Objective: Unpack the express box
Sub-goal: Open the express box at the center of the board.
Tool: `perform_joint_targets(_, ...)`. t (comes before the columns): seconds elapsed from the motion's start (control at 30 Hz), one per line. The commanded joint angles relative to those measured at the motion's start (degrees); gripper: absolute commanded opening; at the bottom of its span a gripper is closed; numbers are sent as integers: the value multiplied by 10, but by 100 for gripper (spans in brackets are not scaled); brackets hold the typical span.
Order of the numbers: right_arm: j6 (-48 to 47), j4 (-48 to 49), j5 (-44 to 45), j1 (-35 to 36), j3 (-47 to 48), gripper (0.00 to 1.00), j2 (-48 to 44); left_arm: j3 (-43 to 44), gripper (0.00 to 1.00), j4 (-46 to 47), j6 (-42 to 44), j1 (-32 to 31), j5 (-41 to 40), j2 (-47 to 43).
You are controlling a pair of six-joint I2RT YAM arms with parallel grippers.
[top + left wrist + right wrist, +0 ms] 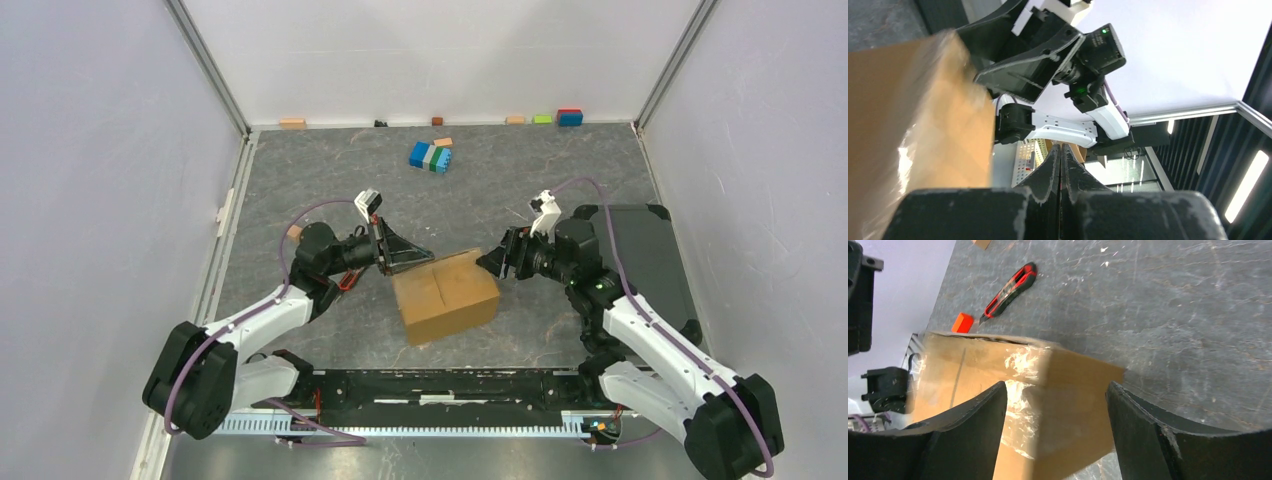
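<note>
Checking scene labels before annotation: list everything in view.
express box: 1, brown, table centre, between the grippers
block cluster: 1, blue-green, far centre
loose blocks: several, mixed colours, along far wall
utility knife: 1, red-black, on table beyond the box
small block: 1, orange, by the knife's tip
tray: 1, black, right side
left gripper: 1, black, shut, at box's left edge
right gripper: 1, black, open, at box's right corner
</note>
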Motion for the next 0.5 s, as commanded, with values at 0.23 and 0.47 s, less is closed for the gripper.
perform_joint_targets(0.23,-54,-76,43,12,65,82,-8,49,2,-143,121,2,8,-47)
perform_joint_targets(0.47,-90,-202,151,50,107,79,-56,218,2,-678,459,56,-204,-59)
